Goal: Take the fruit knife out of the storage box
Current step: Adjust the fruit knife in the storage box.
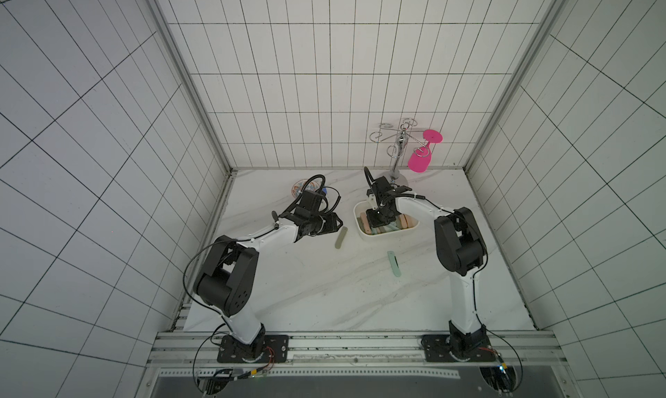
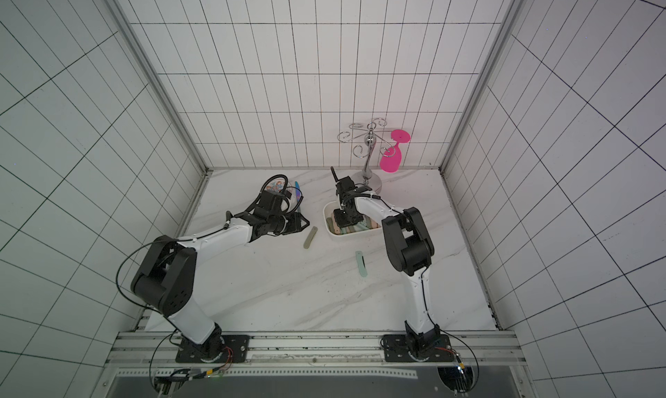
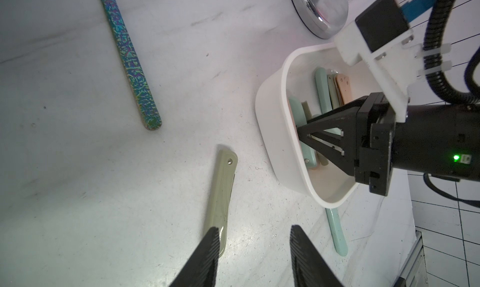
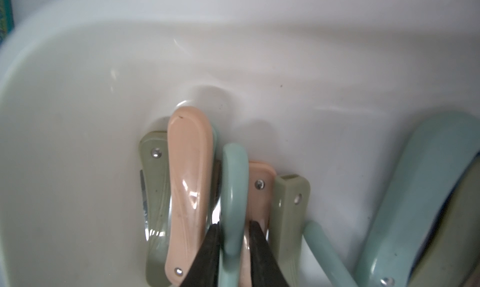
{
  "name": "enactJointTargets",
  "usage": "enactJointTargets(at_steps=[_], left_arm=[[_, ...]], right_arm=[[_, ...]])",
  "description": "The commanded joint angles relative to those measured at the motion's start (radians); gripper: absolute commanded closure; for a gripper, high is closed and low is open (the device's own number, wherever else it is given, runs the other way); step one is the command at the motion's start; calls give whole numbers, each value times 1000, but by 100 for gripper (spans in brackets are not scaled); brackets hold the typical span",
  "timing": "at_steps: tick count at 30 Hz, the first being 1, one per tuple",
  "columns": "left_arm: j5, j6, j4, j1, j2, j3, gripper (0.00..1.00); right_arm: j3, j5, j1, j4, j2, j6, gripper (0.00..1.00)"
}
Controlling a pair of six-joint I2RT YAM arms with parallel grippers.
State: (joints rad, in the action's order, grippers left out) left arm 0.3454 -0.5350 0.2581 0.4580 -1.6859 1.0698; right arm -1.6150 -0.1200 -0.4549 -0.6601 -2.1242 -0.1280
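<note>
The white storage box [image 1: 387,237] [image 2: 342,235] [image 3: 268,122] sits right of centre and holds several folded fruit knives in mint, peach and olive. My right gripper [image 4: 232,224] [image 3: 301,132] reaches down into the box. Its two fingertips press on either side of a mint-green fruit knife [image 4: 233,181], which stands on edge between a peach knife [image 4: 189,189] and another peach one. My left gripper [image 3: 253,231] [image 1: 335,222] hangs open above the table, left of the box. One of its fingers is over the end of an olive knife [image 3: 222,194] [image 1: 341,237] lying on the table.
A mint knife [image 1: 394,263] [image 3: 337,233] lies on the table in front of the box. At the back stand a chrome rack [image 1: 398,151] with a pink goblet [image 1: 420,160], and a patterned bowl [image 1: 301,189]. An iridescent stick [image 3: 130,62] lies nearby.
</note>
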Motion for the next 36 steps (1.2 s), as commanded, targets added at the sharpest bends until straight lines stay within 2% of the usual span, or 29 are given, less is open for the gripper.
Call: enactJointTargets(at_steps=[1,3,4,6,7,9,11,15,19,27,36], left_arm=[[7,-11,-21,-4,28,24,52],[11,-10,-22,-4,25,28,52],[14,-11,-21,-4,23,29,52],[18,-10,-21,-4,22,33,52],[17,-11,-21,-4,22,34,52],[19,-9,-21,-5,17,38,52],[22,-9,-22,-4,14,40,52],[23,-7,-20,-4,13,41,52],[24,-6,-22,-4,13,43,52],[40,-7,-41,-4,19,43,52],[61,-24,-76,3,30,38,52]], right_arm=[[22,24,-13,-44,-49,3,81],[24,35,-13,-48,-55,-1,79],[26,37,-12,-48,-58,-2,75],[25,36,-13,-52,-65,-4,57],[26,35,-13,-53,-69,-6,54],[25,29,-12,-53,-75,-7,53],[23,20,-12,-51,-80,-9,58],[29,12,-13,-44,-69,-15,75],[35,20,-11,-42,-42,-19,100],[42,15,5,-37,47,-30,100],[79,-88,51,10,153,-58,100]])
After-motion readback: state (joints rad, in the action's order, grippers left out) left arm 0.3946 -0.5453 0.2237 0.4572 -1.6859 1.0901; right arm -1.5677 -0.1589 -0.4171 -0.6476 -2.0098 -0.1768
